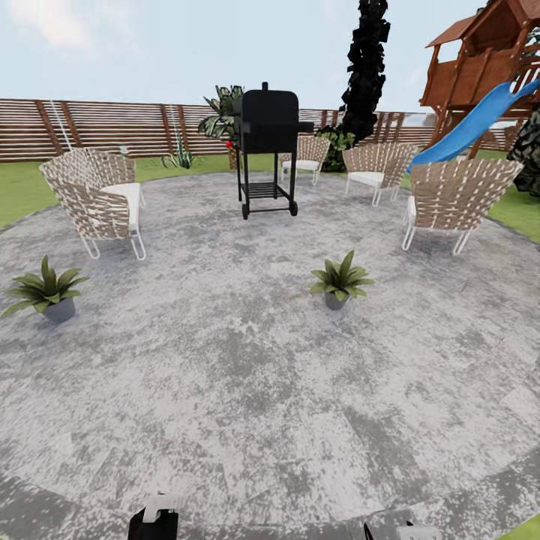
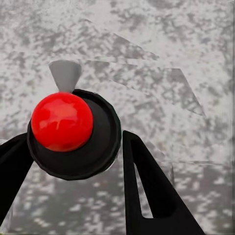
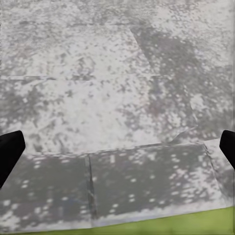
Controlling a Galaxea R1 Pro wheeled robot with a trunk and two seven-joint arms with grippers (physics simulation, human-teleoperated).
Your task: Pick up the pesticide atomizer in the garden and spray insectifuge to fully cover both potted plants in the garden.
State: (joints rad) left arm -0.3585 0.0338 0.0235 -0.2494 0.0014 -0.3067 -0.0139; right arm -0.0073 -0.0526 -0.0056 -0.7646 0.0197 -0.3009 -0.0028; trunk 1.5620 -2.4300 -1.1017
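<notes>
Grey pots [image 1: 60, 310] [image 1: 335, 301] hold plants – left pincer [image 2: 73, 156] grips atomizer [image 2: 73, 132], seemingly; right [image 3: 117, 147] open.

Bright, even daylight; faint shadows on the patio [image 1: 247, 390]; soft, blurry renders, fence [image 1: 97, 127] bowing at the edges.

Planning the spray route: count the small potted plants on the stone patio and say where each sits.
2. One potted plant stands at the patio's left edge, in front of the left chair. The other potted plant stands nearer the middle, right of centre, in front of the grill. Chairs could hide more.
</notes>
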